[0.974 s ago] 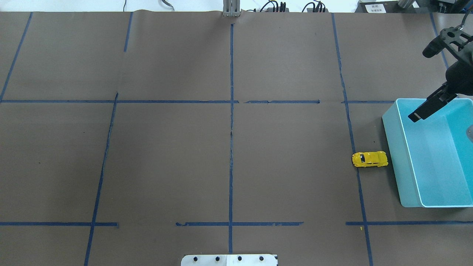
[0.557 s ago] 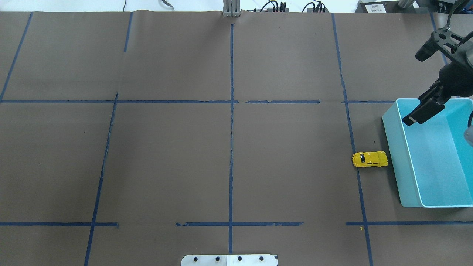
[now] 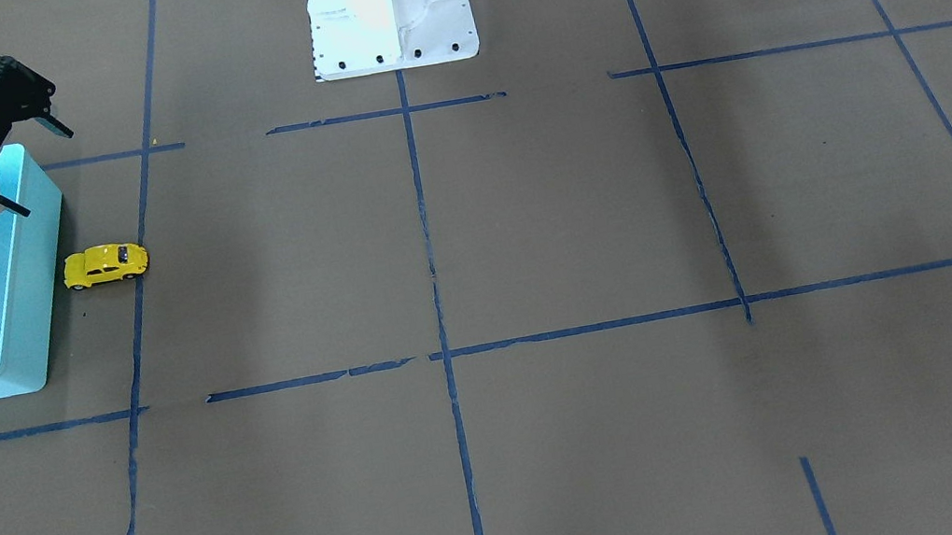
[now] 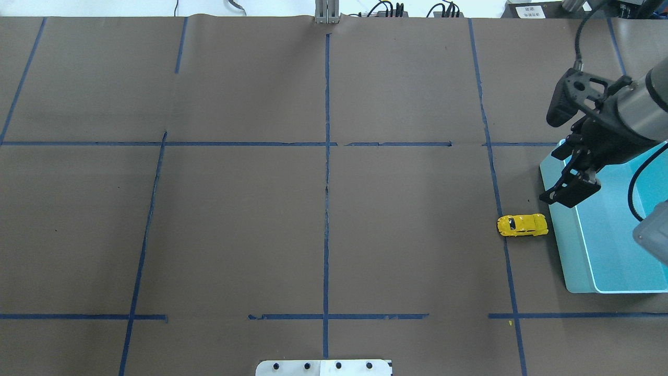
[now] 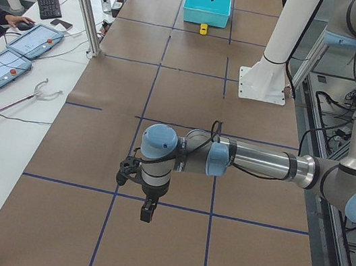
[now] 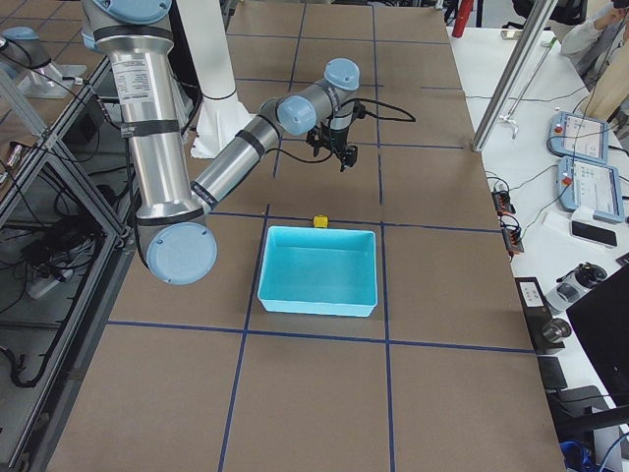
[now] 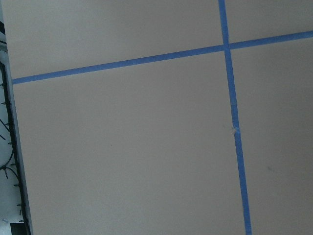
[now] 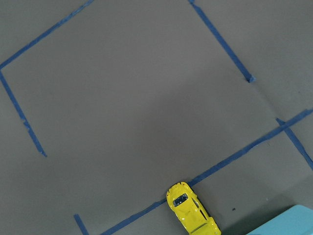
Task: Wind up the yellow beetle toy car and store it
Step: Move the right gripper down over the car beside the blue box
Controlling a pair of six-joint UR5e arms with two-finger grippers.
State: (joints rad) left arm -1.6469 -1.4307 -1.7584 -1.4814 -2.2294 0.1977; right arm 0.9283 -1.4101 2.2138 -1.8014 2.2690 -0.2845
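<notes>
Lowered off-centre, the spread right hand could snag the turquoise plastic bin or roll the tiny yellow beetle-shaped toy car away.

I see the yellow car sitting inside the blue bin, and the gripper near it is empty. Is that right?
Not quite. The car stands on the table just beside the bin, not inside it, as the overhead view shows. The right gripper near it is indeed empty.
</notes>
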